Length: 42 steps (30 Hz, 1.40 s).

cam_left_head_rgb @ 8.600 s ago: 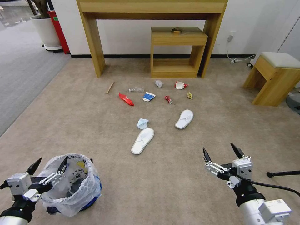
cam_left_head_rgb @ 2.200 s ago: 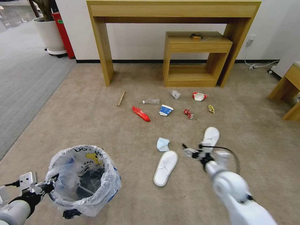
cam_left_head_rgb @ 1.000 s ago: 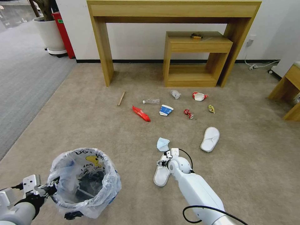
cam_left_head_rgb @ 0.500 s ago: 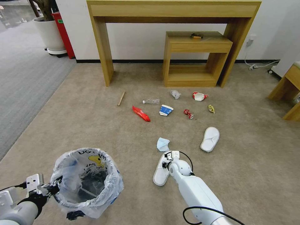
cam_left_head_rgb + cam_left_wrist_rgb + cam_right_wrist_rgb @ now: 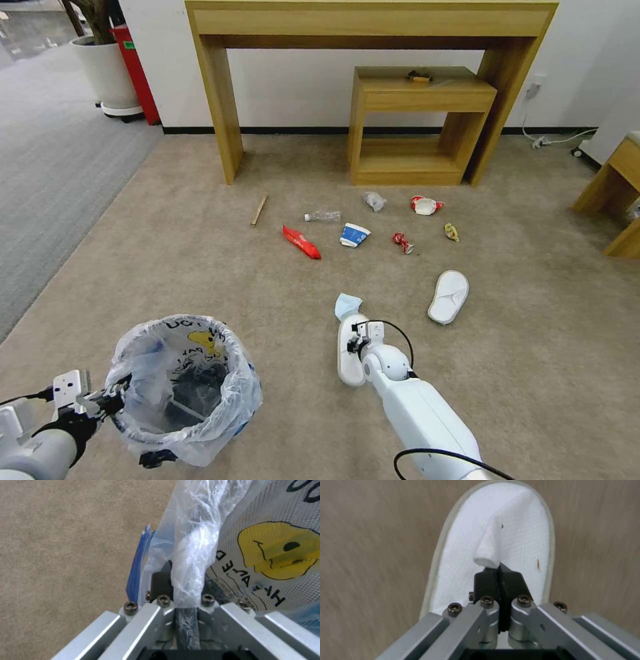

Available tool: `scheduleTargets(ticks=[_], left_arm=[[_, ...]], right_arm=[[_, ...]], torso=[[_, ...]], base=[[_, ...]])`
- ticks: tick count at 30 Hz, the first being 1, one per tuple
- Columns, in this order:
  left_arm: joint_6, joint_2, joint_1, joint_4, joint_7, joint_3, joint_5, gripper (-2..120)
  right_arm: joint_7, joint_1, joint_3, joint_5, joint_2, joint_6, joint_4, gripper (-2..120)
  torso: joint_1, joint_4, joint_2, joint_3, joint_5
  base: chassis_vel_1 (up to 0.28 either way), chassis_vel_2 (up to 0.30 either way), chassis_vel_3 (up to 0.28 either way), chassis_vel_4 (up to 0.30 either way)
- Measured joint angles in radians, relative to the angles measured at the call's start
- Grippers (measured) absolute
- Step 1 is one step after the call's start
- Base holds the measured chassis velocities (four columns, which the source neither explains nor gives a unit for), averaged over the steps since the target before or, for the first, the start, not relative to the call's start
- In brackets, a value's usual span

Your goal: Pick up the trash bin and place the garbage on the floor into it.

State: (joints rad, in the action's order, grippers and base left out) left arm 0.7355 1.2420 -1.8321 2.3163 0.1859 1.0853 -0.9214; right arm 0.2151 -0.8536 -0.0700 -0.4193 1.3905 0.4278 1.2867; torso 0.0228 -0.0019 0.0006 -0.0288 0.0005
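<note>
Left tool clamps the bagged rim of the trash bin, holding it mouth-up as a ready receptacle, while right tool, pinched onto the near slipper's strap, takes it off the floor.

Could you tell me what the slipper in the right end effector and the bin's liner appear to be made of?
The slipper looks like soft white waffle-textured fabric with a pale edge; its strap folds limply in the right end effector. The trash bin liner looks like thin, glossy, translucent plastic film, crinkled and printed.
</note>
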Motion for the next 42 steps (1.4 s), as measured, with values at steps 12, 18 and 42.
scheduleTargets(ticks=[12,18,42], left_arm=[[0.000,-0.029,0.029,-0.025,0.009,-0.017,0.000,0],[0.000,-0.050,0.045,-0.035,0.024,-0.061,0.004,0],[0.000,-0.035,0.045,0.019,0.094,-0.109,-0.017,0]], right_arm=[[-0.273,0.254,0.151,-0.099,-0.143,-0.110,0.375,0],[-0.325,0.422,0.316,-0.230,-0.151,-0.107,0.491,0],[-0.124,0.357,0.760,-0.237,-0.129,-0.052,0.606,26]], torso=[[0.000,0.0000,0.000,0.000,-0.0002],[0.000,0.0001,0.000,0.000,-0.0003],[0.000,0.0000,0.000,0.000,-0.0002]], base=[[0.000,0.000,0.000,0.000],[0.000,0.000,0.000,0.000],[0.000,0.000,0.000,0.000]])
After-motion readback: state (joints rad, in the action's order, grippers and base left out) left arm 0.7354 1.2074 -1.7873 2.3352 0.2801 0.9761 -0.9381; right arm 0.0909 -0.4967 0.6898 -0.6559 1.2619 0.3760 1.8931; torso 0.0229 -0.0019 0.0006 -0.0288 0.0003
